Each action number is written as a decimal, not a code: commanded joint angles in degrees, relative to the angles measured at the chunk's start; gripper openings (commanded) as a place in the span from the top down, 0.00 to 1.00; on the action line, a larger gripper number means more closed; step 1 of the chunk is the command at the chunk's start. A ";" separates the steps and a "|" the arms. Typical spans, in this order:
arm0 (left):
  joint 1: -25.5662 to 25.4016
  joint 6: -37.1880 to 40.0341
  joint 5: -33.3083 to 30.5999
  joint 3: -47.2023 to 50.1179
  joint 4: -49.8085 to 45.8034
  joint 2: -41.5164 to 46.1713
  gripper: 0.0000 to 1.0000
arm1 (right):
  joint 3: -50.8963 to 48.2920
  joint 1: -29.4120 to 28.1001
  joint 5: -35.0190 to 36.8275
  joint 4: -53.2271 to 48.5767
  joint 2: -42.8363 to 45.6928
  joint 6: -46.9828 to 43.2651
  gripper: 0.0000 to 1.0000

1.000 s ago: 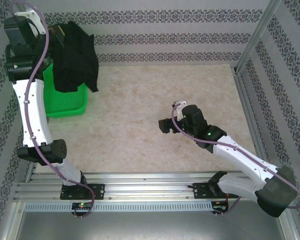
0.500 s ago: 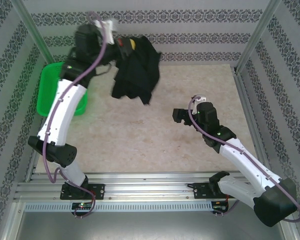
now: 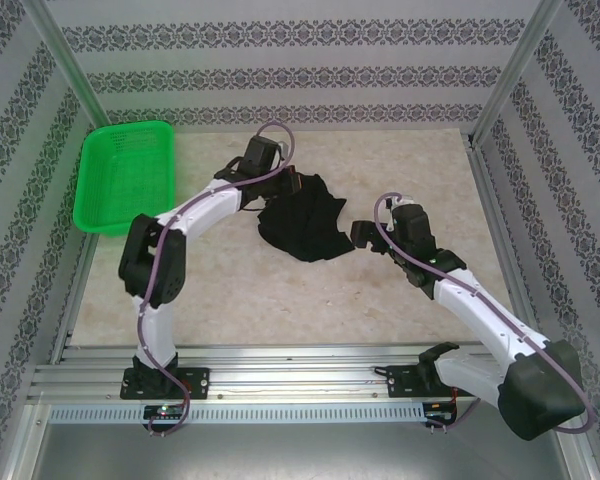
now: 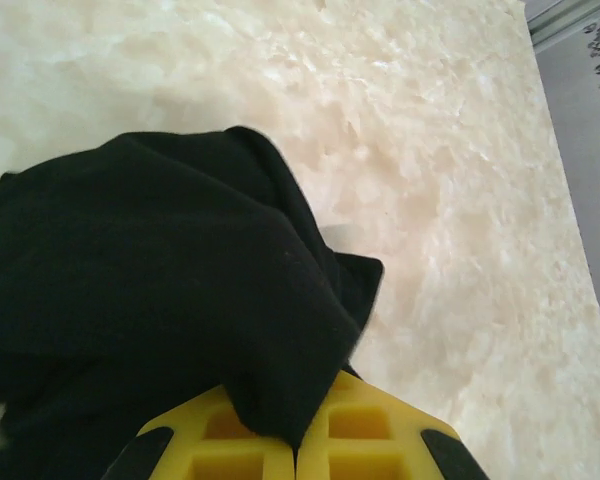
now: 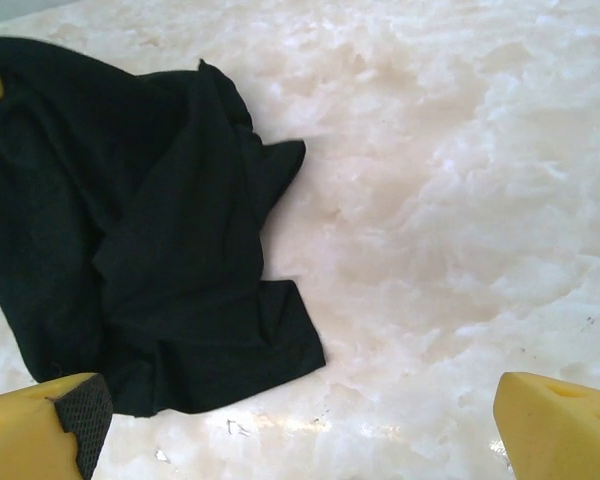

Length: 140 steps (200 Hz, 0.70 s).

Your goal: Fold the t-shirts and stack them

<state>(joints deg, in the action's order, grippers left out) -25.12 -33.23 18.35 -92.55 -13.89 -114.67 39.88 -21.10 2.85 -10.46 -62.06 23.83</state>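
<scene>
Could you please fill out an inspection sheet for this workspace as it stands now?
Surface: marbled beige table, no stains seen.
Job's things: one black t-shirt, crumpled and unfolded, lying mid-table; no stack started.
Clutter: green mesh basket at the far left, apart from the shirt; nothing else seen.
Grippers: left gripper shut on a bunch of the t-shirt's fabric; right gripper open, low over the table beside the shirt's edge, holding nothing.
Cables: purple cables looped along both arms, not snagged on the cloth.
Surroundings: patterned walls and metal frame posts.
</scene>
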 commanded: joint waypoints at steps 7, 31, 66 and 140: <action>-1.64 0.87 1.93 -6.02 4.18 -0.61 1.00 | -1.53 0.27 -0.98 -0.83 -0.76 1.08 0.02; -0.75 -2.15 6.90 -6.70 6.99 -3.47 0.51 | -2.67 0.27 -3.25 -0.27 -3.77 2.24 0.03; 3.33 -3.68 3.51 7.79 14.38 9.57 0.00 | -0.91 0.25 -7.20 -0.22 -11.85 2.30 0.13; 5.73 3.40 -6.08 32.58 1.27 32.82 0.03 | 9.66 -0.34 -8.55 3.66 -32.08 4.04 0.43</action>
<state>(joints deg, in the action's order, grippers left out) -18.81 -32.58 15.90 -67.68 -7.51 -82.37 45.63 -21.15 -5.13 -9.02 -89.84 26.83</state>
